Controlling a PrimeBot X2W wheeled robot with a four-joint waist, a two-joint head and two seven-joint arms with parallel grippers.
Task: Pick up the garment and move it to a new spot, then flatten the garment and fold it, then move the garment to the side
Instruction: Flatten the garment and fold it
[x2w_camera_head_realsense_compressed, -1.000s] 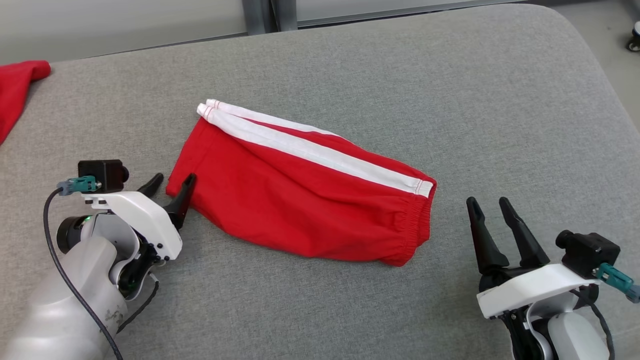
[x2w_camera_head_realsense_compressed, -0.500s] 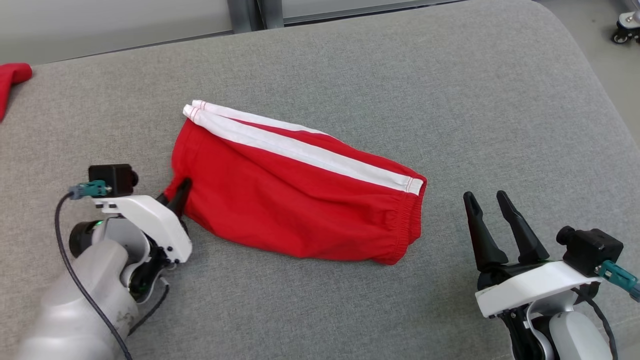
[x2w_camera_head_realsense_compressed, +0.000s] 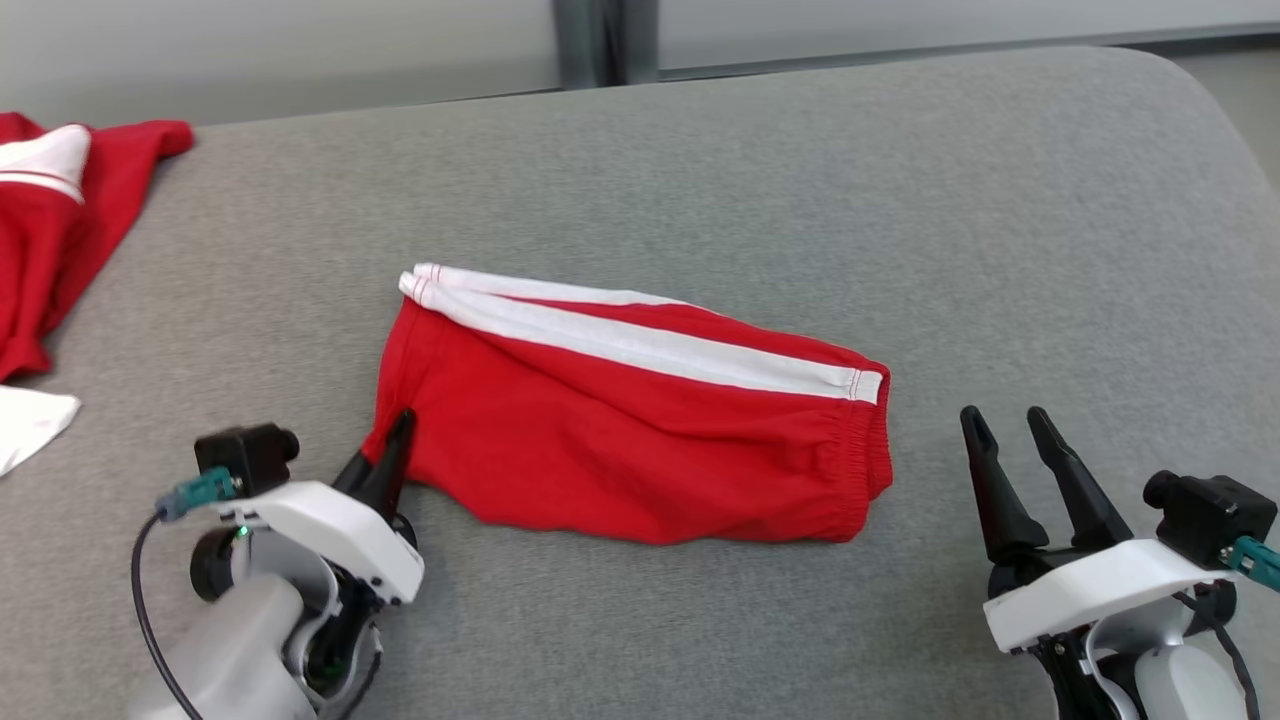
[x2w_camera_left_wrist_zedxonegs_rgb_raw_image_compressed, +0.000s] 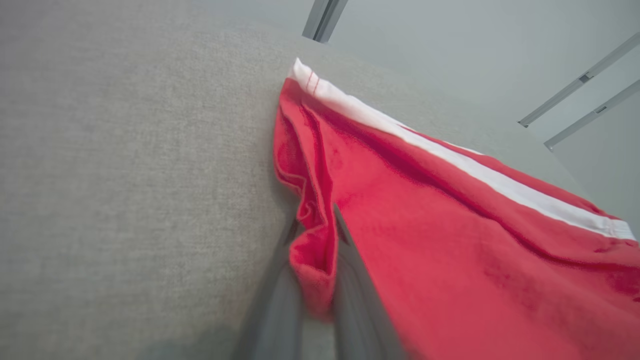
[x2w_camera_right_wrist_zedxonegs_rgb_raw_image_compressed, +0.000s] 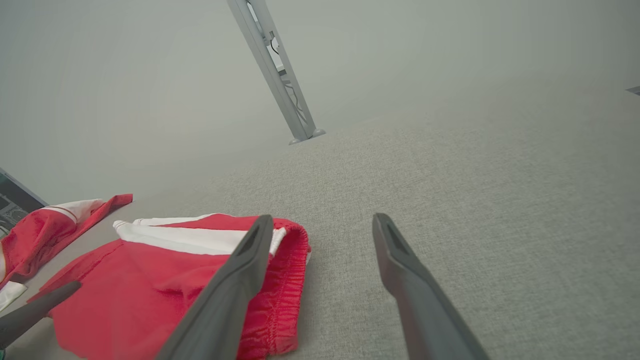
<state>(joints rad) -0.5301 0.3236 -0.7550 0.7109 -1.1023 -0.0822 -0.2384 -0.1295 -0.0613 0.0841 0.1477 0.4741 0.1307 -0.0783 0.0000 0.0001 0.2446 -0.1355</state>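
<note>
Head view. The garment (x2w_camera_head_realsense_compressed: 620, 450), red shorts with a white side stripe, lies folded lengthwise near the middle of the grey fabric-covered counter (x2w_camera_head_realsense_compressed: 800, 200). Its hem end points left and its elastic waistband points right. The left gripper (x2w_camera_head_realsense_compressed: 390, 445) sits at the near-left hem corner, fingers drawn together and pinching the cloth there. The right gripper (x2w_camera_head_realsense_compressed: 1002, 420) is low on the right, just beside the waistband but not touching it, with its fingers spread and nothing between them. A second red garment (x2w_camera_head_realsense_compressed: 60, 230) with white trim lies at the far left edge of the counter, with a scrap of white cloth (x2w_camera_head_realsense_compressed: 30, 425) below it. Behind the counter a grey post (x2w_camera_head_realsense_compressed: 590, 40) stands against a pale wall.

Left wrist view. The left gripper (x2w_camera_left_wrist_zedxonegs_rgb_raw_image_compressed: 314, 225) is clamped on a bunched fold of the garment (x2w_camera_left_wrist_zedxonegs_rgb_raw_image_compressed: 450, 225) at the hem corner. The corner is pulled up into ridges. The counter (x2w_camera_left_wrist_zedxonegs_rgb_raw_image_compressed: 125, 175) is bare to the left. Two metal rails (x2w_camera_left_wrist_zedxonegs_rgb_raw_image_compressed: 575, 80) cross the wall at upper right.

Right wrist view. The right gripper (x2w_camera_right_wrist_zedxonegs_rgb_raw_image_compressed: 322, 222) has its fingers wide apart above bare counter (x2w_camera_right_wrist_zedxonegs_rgb_raw_image_compressed: 475, 175). The garment (x2w_camera_right_wrist_zedxonegs_rgb_raw_image_compressed: 150, 280) lies to the left, with its waistband partly behind one finger. The second red garment (x2w_camera_right_wrist_zedxonegs_rgb_raw_image_compressed: 50, 230) lies at the far left. The post (x2w_camera_right_wrist_zedxonegs_rgb_raw_image_compressed: 280, 75) rises behind the counter's far edge.
</note>
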